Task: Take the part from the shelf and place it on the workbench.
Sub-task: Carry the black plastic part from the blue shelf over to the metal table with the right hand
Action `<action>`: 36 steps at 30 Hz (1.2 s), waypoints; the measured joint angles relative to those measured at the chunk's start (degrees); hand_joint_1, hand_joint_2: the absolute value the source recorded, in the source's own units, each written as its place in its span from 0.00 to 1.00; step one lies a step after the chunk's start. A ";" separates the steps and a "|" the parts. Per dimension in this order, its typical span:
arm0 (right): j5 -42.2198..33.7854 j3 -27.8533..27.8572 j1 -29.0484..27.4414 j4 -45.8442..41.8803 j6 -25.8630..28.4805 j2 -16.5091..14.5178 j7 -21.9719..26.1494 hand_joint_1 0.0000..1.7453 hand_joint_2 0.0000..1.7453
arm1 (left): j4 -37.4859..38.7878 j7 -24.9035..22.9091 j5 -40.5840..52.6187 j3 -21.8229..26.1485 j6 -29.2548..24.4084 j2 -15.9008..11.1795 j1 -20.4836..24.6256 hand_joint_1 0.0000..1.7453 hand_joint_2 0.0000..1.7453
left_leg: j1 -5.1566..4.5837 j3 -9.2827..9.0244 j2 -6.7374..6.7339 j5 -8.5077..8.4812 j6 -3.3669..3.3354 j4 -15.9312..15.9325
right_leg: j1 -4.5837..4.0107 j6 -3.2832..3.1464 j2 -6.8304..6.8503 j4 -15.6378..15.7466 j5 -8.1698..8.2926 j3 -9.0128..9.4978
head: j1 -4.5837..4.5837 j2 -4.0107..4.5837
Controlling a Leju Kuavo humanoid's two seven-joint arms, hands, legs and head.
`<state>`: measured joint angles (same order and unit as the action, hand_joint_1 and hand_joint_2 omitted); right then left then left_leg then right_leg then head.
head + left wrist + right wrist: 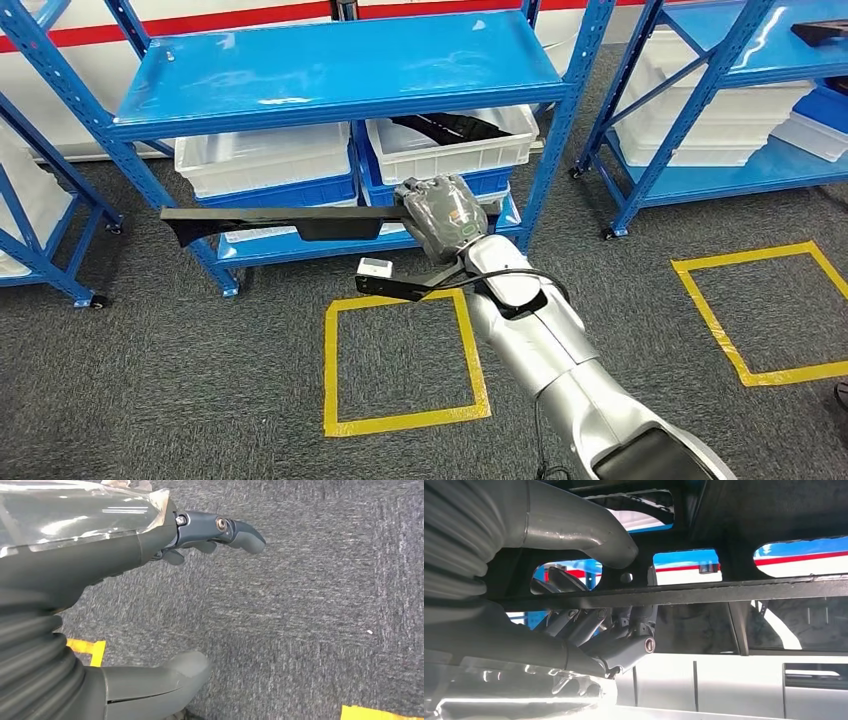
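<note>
The part [270,222] is a long, flat black piece with cut-outs, held level in front of the blue shelf's [340,70] lower tier. My right hand [445,215] grips its right end, and the rest juts out to the left over the carpet. In the right wrist view the fingers [594,625] curl under the black part [724,592] and the thumb [589,535] lies across its other side. My left hand [90,565] hangs over the grey carpet with thumb and fingers apart and nothing in it.
White bins [265,160] sit on the shelf's lower tier; the right bin [450,150] holds another black part [455,125]. More blue racks stand at the left [40,230] and right [720,90]. Yellow tape squares [400,420] [770,310] mark the carpet.
</note>
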<state>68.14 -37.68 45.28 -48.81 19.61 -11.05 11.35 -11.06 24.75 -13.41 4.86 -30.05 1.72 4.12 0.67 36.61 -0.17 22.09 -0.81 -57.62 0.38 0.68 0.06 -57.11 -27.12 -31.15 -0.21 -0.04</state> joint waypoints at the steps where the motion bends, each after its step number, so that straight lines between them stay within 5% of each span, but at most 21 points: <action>1: 0.03 0.00 0.00 0.00 0.00 -0.05 -0.01 0.98 1.00 | 0.00 0.04 -0.05 0.01 0.00 -0.01 -0.05 0.00 1.00 | 0.17 0.29 0.02 0.47 0.33 -0.45 | 0.26 -0.43 0.03 0.08 0.34 -0.09 | 0.01 0.00; 3: 0.06 -0.01 0.06 0.00 -0.02 -0.36 -0.06 0.98 1.00 | 0.00 0.15 -0.19 0.05 0.03 -0.04 -0.13 0.00 1.00 | 0.47 2.13 0.08 3.73 0.96 -4.60 | 0.80 -1.30 0.12 0.26 1.05 -0.48 | 0.15 0.00; 5: 0.12 -0.03 0.08 0.01 -0.04 -0.72 -0.28 0.98 1.00 | 0.00 0.20 -0.27 0.18 0.11 -0.13 -0.17 0.00 1.00 | 0.58 5.21 0.10 8.24 1.54 -12.38 | 0.63 -1.69 0.16 0.21 1.57 -1.22 | 0.30 0.00; 7: 0.19 -0.07 0.01 0.02 -0.04 -0.89 -0.48 0.98 1.00 | 0.00 0.21 -0.29 0.40 0.20 -0.25 -0.19 0.00 1.00 | 0.64 6.32 0.10 9.74 1.83 -16.52 | 0.53 -1.62 0.16 0.10 2.03 -1.95 | 0.33 0.00; 8: 0.20 -0.09 -0.02 0.02 -0.04 -0.91 -0.51 0.98 1.00 | 0.00 0.21 -0.29 0.49 0.24 -0.29 -0.20 0.00 1.00 | 0.69 5.10 0.08 8.92 1.83 -15.17 | 0.52 -1.50 0.15 -0.01 2.20 -2.24 | 0.35 0.00; 12: 0.21 -0.10 0.19 0.02 -0.04 -1.23 -0.54 0.98 1.00 | 0.00 0.25 -0.28 0.69 0.49 -0.46 -0.12 0.00 1.00 | 0.61 -3.35 0.19 4.82 1.08 -1.74 | 0.14 -0.83 0.14 -0.56 2.62 -2.94 | 0.34 0.00; 17: 0.21 -0.10 0.39 0.02 -0.04 -1.50 -0.57 0.98 1.00 | 0.00 0.32 -0.28 0.87 0.55 -0.46 -0.10 0.00 1.00 | 0.33 -3.20 0.10 3.27 -1.13 -0.02 | -0.25 0.55 0.10 -1.62 2.29 -4.28 | 0.21 0.00; 19: 0.21 -0.09 0.49 0.02 -0.04 -1.44 -0.58 0.98 1.00 | 0.00 0.33 -0.27 0.88 0.55 -0.44 -0.06 0.00 1.00 | 0.37 -2.63 -0.07 2.43 -1.90 0.41 | -0.17 0.17 0.04 -7.60 -1.17 -6.97 | 0.09 0.00; 22: 0.23 -0.09 0.38 0.08 0.04 -1.33 -0.60 0.98 1.00 | 0.00 0.21 -0.27 0.92 0.55 -0.48 -0.10 0.00 1.00 | 0.16 -1.35 -0.06 1.52 -2.06 0.37 | -0.02 0.18 0.04 -17.46 -5.56 -10.42 | 0.04 0.00; 23: 0.24 -0.11 0.32 0.14 0.09 -1.33 -0.58 0.98 1.00 | 0.00 0.16 -0.27 0.93 0.55 -0.48 -0.11 0.00 1.00 | 0.12 -1.02 -0.02 1.26 -1.98 0.34 | -0.02 0.48 0.04 -16.66 -5.35 -9.48 | 0.04 0.00; 25: 0.28 -0.21 0.31 0.22 0.25 -1.53 -0.51 0.98 1.00 | 0.00 0.08 -0.31 0.97 0.54 -0.48 -0.13 0.00 1.00 | 0.09 -0.59 0.06 0.82 -1.65 0.26 | -0.02 0.99 0.04 -8.79 -3.13 -4.36 | 0.01 0.00; 27: 0.36 -0.38 0.37 0.26 0.52 -1.99 -0.43 0.98 1.00 | 0.00 -0.10 -0.36 0.99 0.50 -0.55 -0.14 0.00 1.00 | -0.11 -0.30 0.07 0.47 -1.14 0.09 | -0.24 0.79 0.00 -1.53 -1.20 -0.12 | 0.04 0.00; 28: 0.40 -0.45 0.40 0.31 0.68 -2.27 -0.39 0.98 1.00 | 0.00 -0.25 -0.37 1.00 0.45 -0.61 -0.14 0.00 1.00 | -0.18 -0.18 0.05 0.28 -0.83 0.05 | -0.39 0.49 -0.03 -0.10 -0.79 0.58 | 0.07 0.00; 32: 0.38 -0.64 0.74 0.75 0.90 -3.35 -0.43 0.98 1.00 | 0.00 -0.98 -0.46 1.12 -0.14 -0.85 -0.21 0.00 1.00 | 0.17 0.70 0.10 0.75 0.59 -0.84 | 0.03 -1.21 0.00 0.38 0.51 0.14 | 0.12 0.00; 36: -0.17 -0.67 0.98 1.20 0.79 -4.25 0.19 0.98 1.00 | 0.00 -0.96 -1.01 1.97 -0.38 -1.13 -0.36 0.00 1.00 | 0.60 5.37 0.19 8.47 1.70 -13.18 | 0.26 -2.26 0.14 0.52 1.59 -0.80 | 0.37 0.00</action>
<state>67.96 -38.35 46.25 -47.61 20.39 -15.31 11.53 -11.06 23.79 -14.43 6.83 -30.44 0.60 3.76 1.27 41.98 0.02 30.57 0.90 -70.80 0.64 -1.58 0.20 -56.60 -25.53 -31.96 0.15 -0.04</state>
